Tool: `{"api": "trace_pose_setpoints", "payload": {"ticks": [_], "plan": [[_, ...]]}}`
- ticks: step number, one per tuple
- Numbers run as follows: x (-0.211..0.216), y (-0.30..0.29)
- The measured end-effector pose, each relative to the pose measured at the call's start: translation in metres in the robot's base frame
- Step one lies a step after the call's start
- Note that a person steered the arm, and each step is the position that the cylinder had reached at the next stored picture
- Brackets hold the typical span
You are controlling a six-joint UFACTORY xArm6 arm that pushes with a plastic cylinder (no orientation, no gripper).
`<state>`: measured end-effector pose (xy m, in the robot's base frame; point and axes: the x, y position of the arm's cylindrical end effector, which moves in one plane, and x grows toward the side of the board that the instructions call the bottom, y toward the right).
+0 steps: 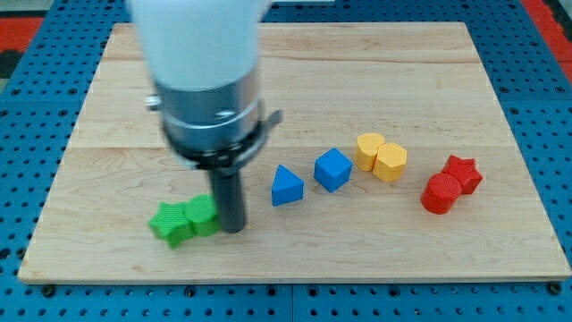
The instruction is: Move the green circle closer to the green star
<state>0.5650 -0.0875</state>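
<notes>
Camera view: my tip (231,228) touching green circle (204,216), pressed against green star (171,223); wooden board (429,72). No claw visible.

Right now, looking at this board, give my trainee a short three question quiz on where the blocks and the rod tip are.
1. True or false: my tip is at the view's right of the green circle.
2. Which block touches the green circle on its left in the view? A) blue triangle B) green star C) red star
3. Fill in: the two yellow blocks lie toward the view's ____ of the blue cube.

Key
1. True; the tip is right up against the circle.
2. B; the two green blocks are already side by side.
3. Right.
</notes>
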Motion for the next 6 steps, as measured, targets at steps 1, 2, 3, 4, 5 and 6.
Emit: {"api": "trace_pose_setpoints", "payload": {"ticks": [1,2,3,4,5,6], "plan": [[0.021,-0.043],[0.023,-0.098],[0.009,-0.098],[0.020,-0.049],[0.004,-0.002],[0.000,0.000]]}}
